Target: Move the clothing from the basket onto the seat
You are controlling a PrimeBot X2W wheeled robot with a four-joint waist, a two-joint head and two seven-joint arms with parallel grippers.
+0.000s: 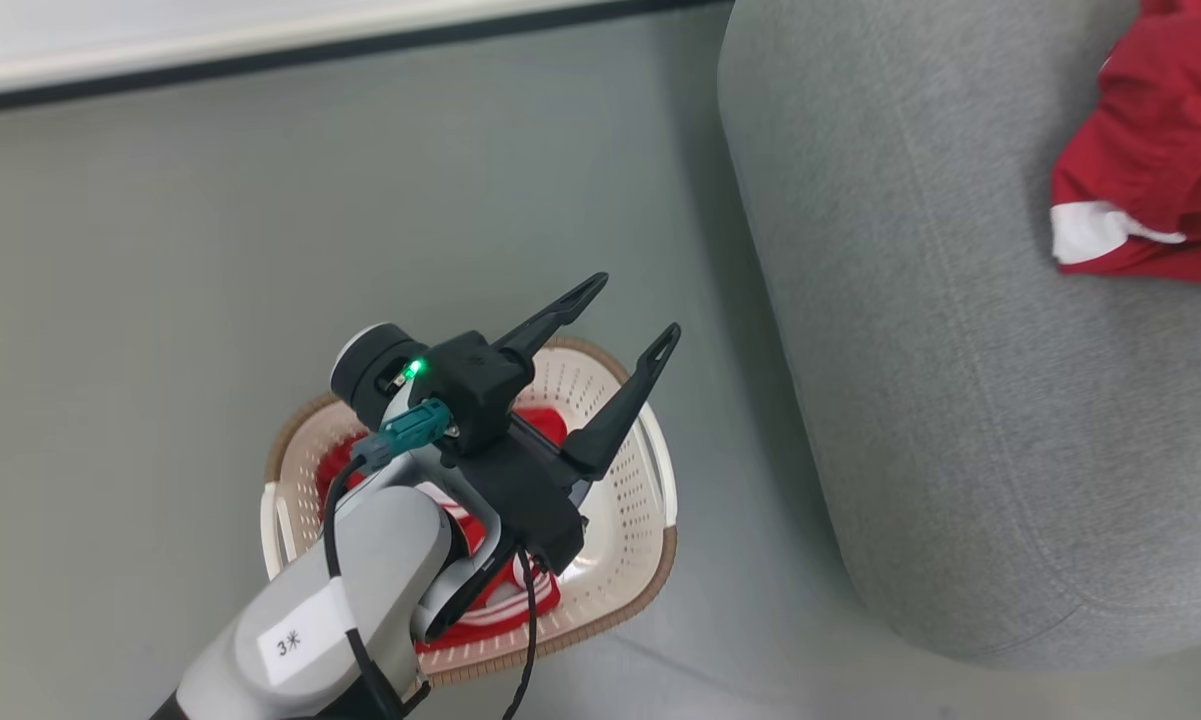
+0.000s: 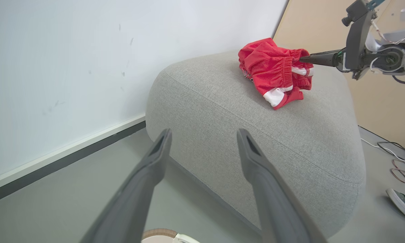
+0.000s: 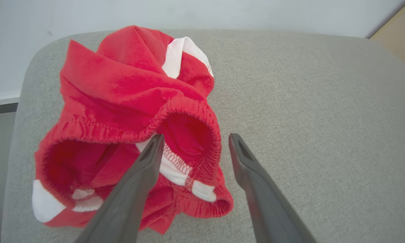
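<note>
Head view: the left pincer (image 1: 636, 305) hangs with its two dark fingers spread wide and nothing between them, directly above the basket (image 1: 650, 590), which stands on the grey floor (image 1: 260, 250) just beside the sofa (image 1: 960, 400). A red garment with white stripes (image 1: 500, 610) lies crumpled inside the basket, below the pincer and partly hidden by the forearm; no lettering on it can be read. A white label (image 1: 290, 640) on the forearm reads "3米".

Red shorts (image 1: 1160, 150) with white trim lie bunched on the sofa's top, well apart from the basket.

Right wrist view: the right pincer (image 3: 196, 136) is open and grips nothing. One fingertip lies at the gathered waistband of the shorts, over a white inner patch; the other stands over bare grey fabric just beside the shorts. Whether the first fingertip touches the cloth cannot be told.

Left wrist view: the shorts sit near the sofa's far edge, with the right pincer's tip at their waistband. A shoe (image 2: 404, 202) and loose cables (image 2: 398, 162) lie on the floor beyond the sofa.
</note>
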